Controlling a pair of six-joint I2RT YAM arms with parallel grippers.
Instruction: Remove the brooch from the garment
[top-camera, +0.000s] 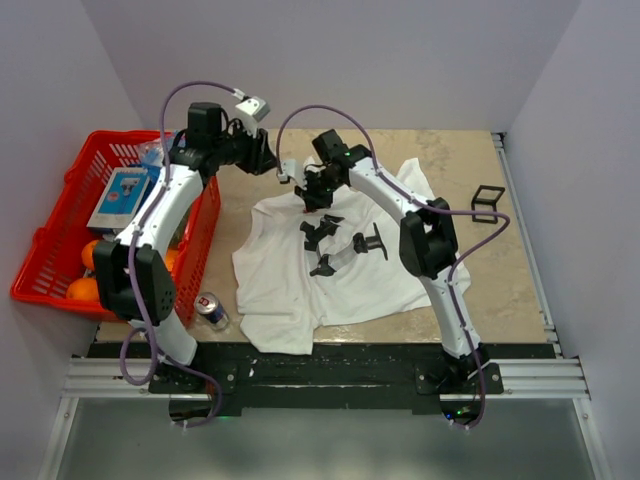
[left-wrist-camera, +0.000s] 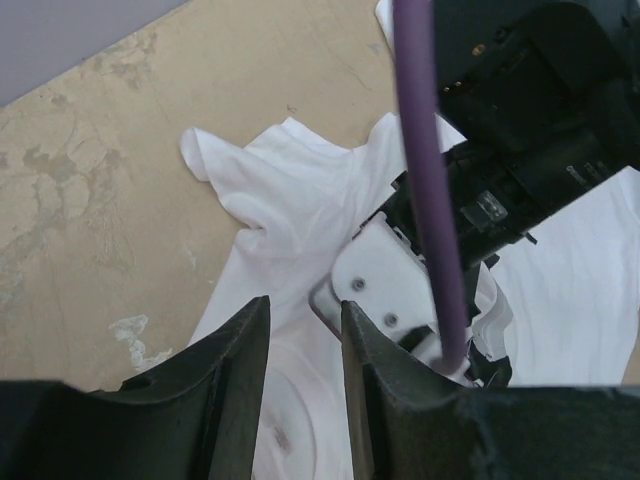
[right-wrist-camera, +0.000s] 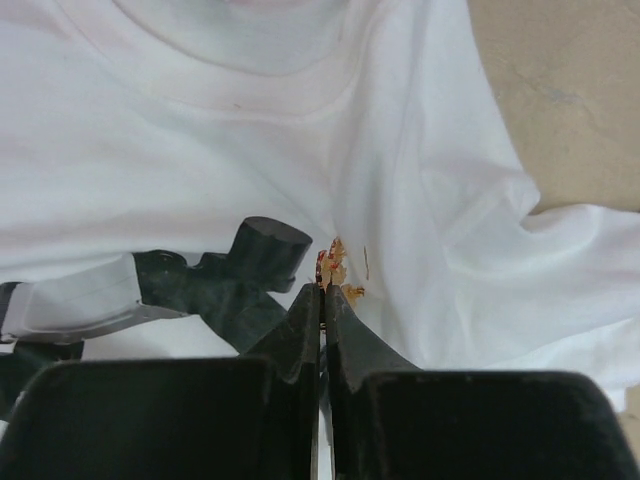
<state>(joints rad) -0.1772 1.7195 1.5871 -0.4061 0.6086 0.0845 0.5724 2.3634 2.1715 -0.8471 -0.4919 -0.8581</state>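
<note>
The white short-sleeved soft-cloth T-shirt lies spread on the tan worktop. The tiny tan-orange brooch sits at the centre of the right wrist view, directly above the right gripper — fingers closed to a sliver on its lower edge. The left gripper hovers over the shirt's upper-left edge, fingers narrowly parted and empty. The right arm is nearer.

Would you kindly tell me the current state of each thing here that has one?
T-shirt: spread rumpled on the table.
brooch: still attached to the T-shirt, near the collar.
right end effector: shut on the brooch.
left end effector: open, empty, above the T-shirt.
</note>
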